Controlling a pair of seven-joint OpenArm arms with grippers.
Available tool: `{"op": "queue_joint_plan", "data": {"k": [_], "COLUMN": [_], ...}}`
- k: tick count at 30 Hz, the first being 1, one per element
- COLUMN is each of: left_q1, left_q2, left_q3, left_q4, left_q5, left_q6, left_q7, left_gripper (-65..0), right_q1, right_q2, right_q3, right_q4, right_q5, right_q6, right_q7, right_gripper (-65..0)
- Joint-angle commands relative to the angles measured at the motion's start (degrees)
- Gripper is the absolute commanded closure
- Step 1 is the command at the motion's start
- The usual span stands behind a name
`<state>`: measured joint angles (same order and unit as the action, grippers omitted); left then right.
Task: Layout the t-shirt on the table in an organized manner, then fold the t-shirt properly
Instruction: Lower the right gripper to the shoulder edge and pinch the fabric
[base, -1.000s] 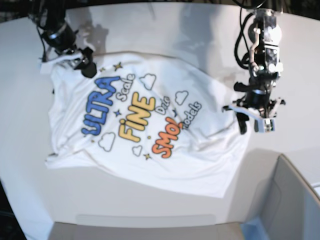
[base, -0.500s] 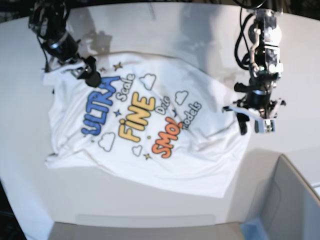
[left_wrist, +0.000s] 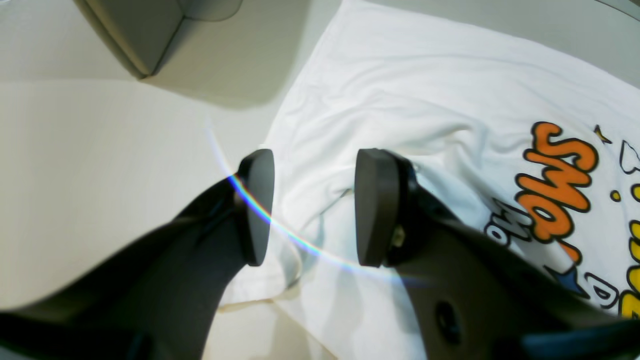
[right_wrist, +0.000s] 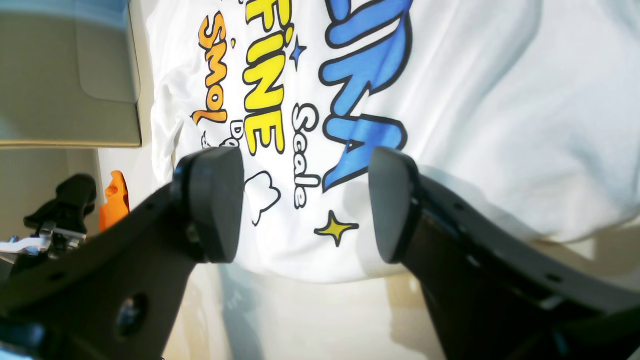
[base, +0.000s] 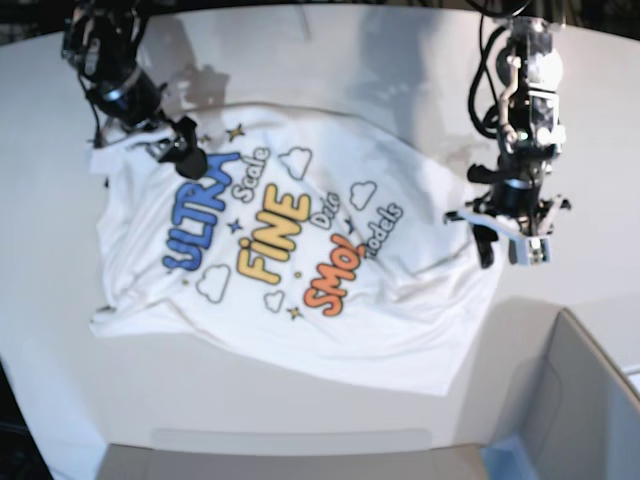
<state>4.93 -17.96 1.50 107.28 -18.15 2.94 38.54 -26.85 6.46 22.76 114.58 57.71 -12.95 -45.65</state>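
White printed t-shirt (base: 300, 250) spread print-up on table (base: 400, 60), left gripper (left_wrist: 312, 207) spread over its edge (holding nothing), right gripper (right_wrist: 305, 205) spread above "ULTRA".

The t-shirt (base: 300, 250) print is cut off by the frame edges in both wrist views. The grey box (base: 585, 400) runs past the base view's lower right edge. The right gripper (base: 178, 150) hides the shirt's corner beneath it; the neck tag cannot be made out.
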Motion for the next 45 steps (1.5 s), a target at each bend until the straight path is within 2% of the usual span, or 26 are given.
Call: {"op": "queue_joint_plan", "data": {"k": [1,11,16,25,45], "left_q1": [-0.67,-0.67,-0.67,0.57,0.57], "left_q2": [-0.46,-0.37,1.47,2.61,2.70], "left_q3": [-0.13,-0.13,-0.13,-0.57,-0.49], "left_q4": [1.07,1.07,1.07,1.07,1.07], "left_q5": [0.17,0.17,0.17,0.17,0.17], "left_q6": [0.01,0.01,0.01,0.01,-0.08], "left_q7": [-1.67,-1.67,-1.67,-1.14,-1.14], "left_gripper": [-25.2,-25.2,-25.2,-25.2,-25.2], "right_q1": [0.17,0.17,0.17,3.07,4.57], "right_q2": [0.35,0.62,0.79,0.79,0.44], "right_q3": [0.23,0.14,0.14,0.23,0.23], "right_q4": [0.80,0.80,0.80,0.80,0.89], "right_q5": [0.88,0.88,0.88,0.88,1.14], "right_q6": [0.60,0.60,0.60,0.60,0.60], "right_q7": [0.68,0.68,0.33,-6.97,-7.49], "right_gripper": [-39.0,-39.0,-39.0,-39.0,-39.0]}}
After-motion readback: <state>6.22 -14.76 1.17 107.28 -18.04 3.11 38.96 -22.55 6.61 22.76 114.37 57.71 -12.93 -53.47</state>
